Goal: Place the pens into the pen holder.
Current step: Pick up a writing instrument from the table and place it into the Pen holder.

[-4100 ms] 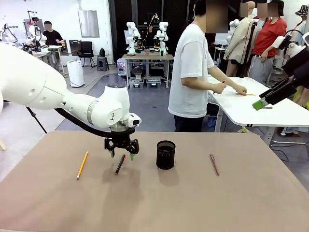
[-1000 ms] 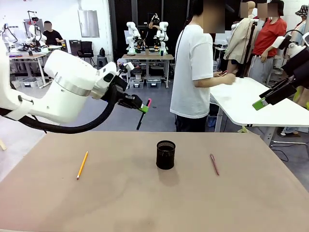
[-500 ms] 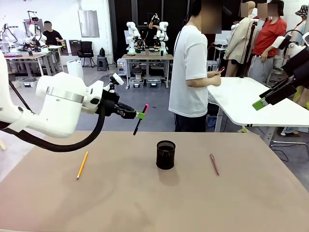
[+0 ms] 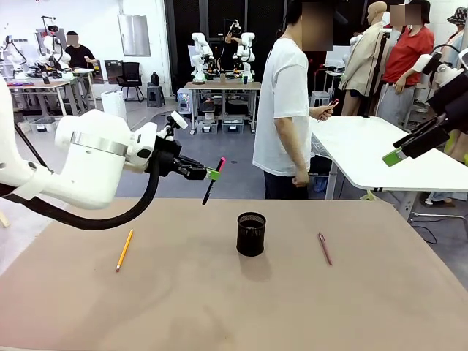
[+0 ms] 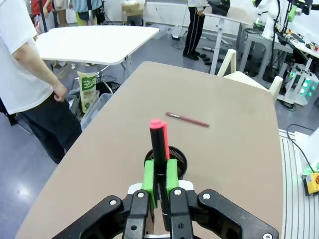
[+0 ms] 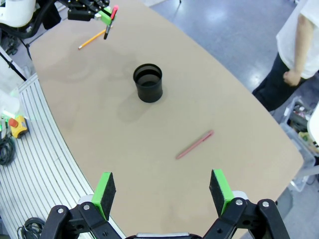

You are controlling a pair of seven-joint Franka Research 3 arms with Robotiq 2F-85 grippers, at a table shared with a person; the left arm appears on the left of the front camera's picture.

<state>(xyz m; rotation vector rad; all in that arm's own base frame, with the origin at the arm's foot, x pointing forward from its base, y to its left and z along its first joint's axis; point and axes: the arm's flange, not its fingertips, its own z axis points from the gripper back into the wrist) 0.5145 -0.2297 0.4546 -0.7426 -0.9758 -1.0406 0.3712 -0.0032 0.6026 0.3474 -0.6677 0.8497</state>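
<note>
Left jaws hold the black pen (image 4: 208,191) above the desk (image 4: 219,307).
They are clamped just below its red cap, the pen tilted, up and left of the upright pen holder (image 4: 251,234). The yellow-orange pencil (image 4: 125,249) lies farther left and the red-pink pen (image 4: 325,248) lies right of the pen holder. The right jaws gape wide, empty.

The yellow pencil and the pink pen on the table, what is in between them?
The black pen holder stands between the yellow pencil and the pink pen, as the front view shows.
</note>
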